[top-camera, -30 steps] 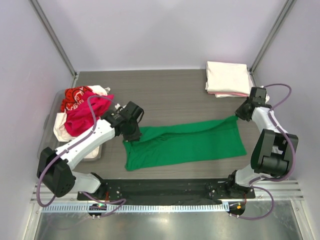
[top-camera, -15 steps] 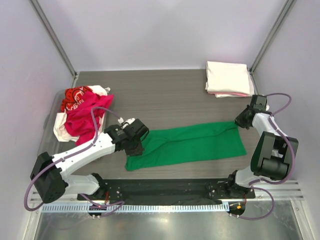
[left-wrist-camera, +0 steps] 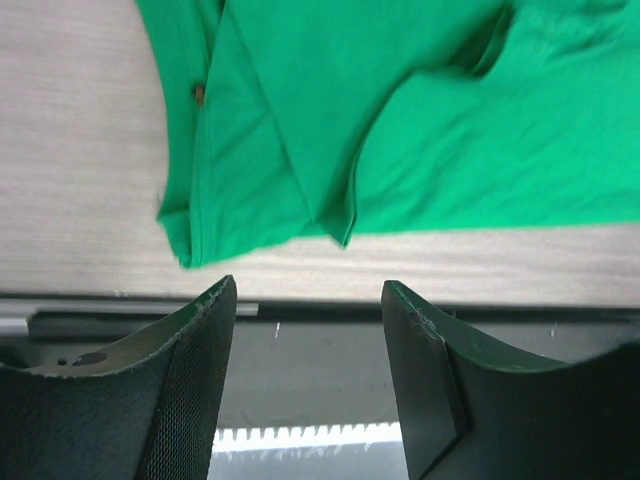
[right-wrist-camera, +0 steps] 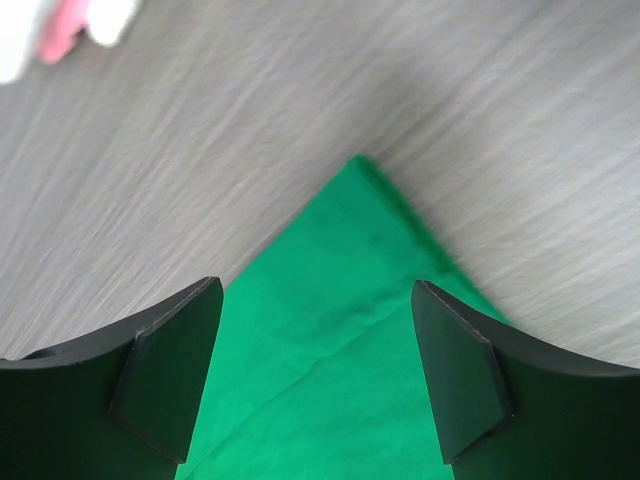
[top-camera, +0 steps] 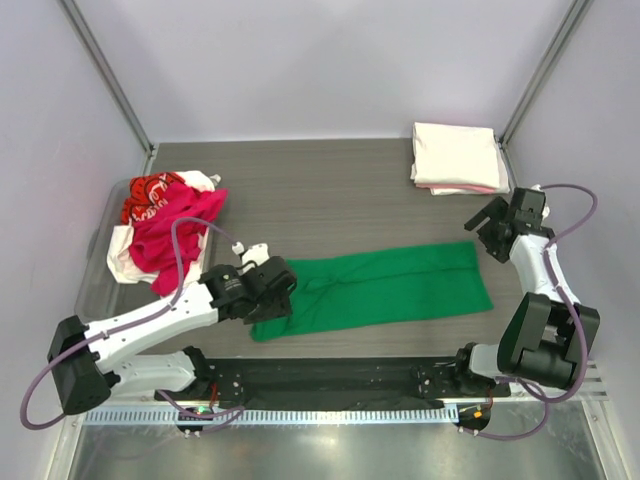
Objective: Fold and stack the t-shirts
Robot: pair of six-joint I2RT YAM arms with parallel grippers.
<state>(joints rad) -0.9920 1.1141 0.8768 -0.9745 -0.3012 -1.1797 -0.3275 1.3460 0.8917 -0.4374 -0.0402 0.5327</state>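
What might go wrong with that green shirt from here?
The shirt lies creased and uneven at its left end, so the next fold may come out crooked. A cable loops over the red pile and might drag it.

Green tee (top-camera: pixel 375 292), a long folded strip, lies flat between left claw (left-wrist-camera: pixel 308 300) and right claw (right-wrist-camera: pixel 315 300); folded cream tees (top-camera: pixel 456 157) sit beyond the right.

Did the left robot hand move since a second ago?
Yes. The left gripper moved nearer the black base rail, away from the pile of red shirts.
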